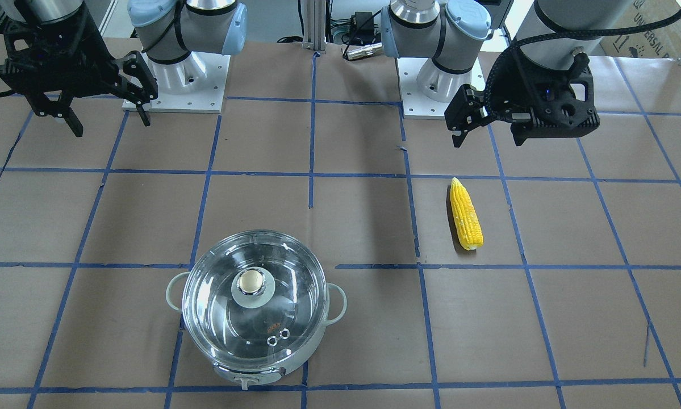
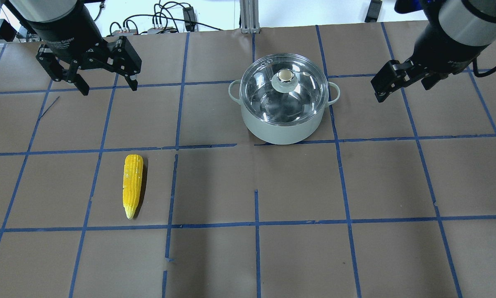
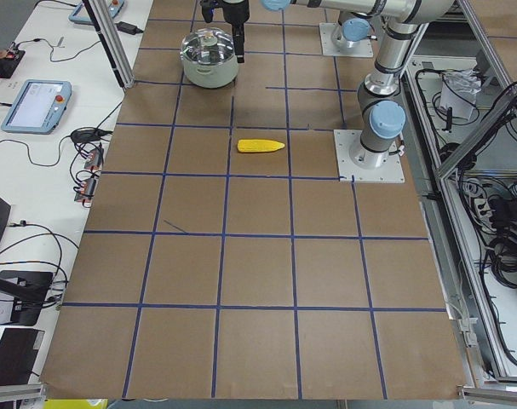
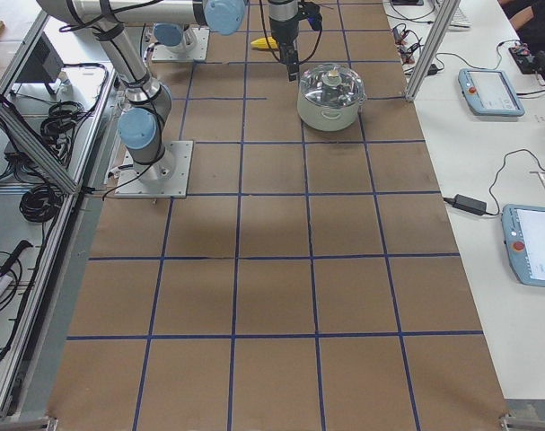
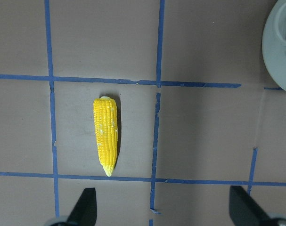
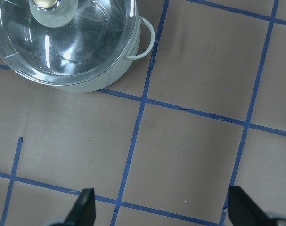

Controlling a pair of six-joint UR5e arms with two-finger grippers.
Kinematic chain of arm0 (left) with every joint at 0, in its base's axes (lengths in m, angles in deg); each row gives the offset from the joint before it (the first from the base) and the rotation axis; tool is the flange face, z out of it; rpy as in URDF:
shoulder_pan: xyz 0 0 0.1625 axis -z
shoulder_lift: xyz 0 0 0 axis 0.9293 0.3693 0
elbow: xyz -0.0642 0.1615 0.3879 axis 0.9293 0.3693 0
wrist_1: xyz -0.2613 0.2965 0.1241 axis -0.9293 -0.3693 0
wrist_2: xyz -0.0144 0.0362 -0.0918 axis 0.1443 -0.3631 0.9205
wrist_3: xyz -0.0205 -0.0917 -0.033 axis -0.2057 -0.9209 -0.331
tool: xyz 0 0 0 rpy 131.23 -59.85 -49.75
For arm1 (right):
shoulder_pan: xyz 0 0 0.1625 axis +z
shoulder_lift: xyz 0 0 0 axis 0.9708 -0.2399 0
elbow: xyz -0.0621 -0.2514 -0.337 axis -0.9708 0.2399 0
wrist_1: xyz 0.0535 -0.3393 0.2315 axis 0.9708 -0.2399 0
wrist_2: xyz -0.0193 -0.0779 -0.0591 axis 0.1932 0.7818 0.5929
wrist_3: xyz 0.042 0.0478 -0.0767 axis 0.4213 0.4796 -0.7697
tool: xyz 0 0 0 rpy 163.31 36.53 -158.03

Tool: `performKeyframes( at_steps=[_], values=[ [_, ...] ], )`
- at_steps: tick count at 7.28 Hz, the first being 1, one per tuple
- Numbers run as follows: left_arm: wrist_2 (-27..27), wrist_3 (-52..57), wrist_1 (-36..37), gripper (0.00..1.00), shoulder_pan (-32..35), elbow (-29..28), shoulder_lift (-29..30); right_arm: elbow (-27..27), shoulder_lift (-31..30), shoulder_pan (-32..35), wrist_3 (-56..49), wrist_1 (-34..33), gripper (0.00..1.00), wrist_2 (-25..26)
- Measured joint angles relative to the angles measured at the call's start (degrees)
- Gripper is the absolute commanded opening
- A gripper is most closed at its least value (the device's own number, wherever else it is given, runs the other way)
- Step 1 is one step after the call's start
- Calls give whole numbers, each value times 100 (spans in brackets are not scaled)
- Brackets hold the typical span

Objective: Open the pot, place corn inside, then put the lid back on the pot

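Note:
The pot (image 2: 283, 132) stands on the table with the glass lid (image 2: 291, 103) seated on it; both also show in the front view, pot (image 1: 249, 366) and lid (image 1: 226, 318). The corn (image 2: 132, 184) lies flat on the table, far to the pot's left, pointed end toward the robot; it also shows in the front view (image 1: 466, 214) and the left wrist view (image 5: 106, 136). My left gripper (image 2: 108, 87) is open and empty, high above the table, roughly over the corn. My right gripper (image 2: 380, 95) is open and empty, to the right of the pot; its wrist view shows the pot's handle (image 6: 145, 40).
Brown paper with a blue tape grid (image 2: 256, 225) covers the table. The two arm bases (image 1: 175, 85) (image 1: 439, 85) stand at the robot's edge. Cables and plugs (image 2: 165, 25) lie along the far edge. Tablets (image 4: 492, 90) rest on a side bench.

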Motion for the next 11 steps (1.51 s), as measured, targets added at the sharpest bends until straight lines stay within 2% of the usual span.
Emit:
performKeyframes(
  at_steps=[3, 7, 9, 11],
  values=[
    [0, -2, 0, 100, 2, 5, -7, 531, 159, 6, -14, 474, 99, 104],
    [2, -38, 14, 100, 6, 15, -22, 626, 276, 28, -5, 506, 99, 134],
    [2, -46, 9, 100, 8, 16, -24, 646, 520, 144, 103, 230, 99, 61],
    [0, -33, 16, 100, 8, 23, -32, 699, 1203, 604, 776, -680, 98, 12]
  ],
)
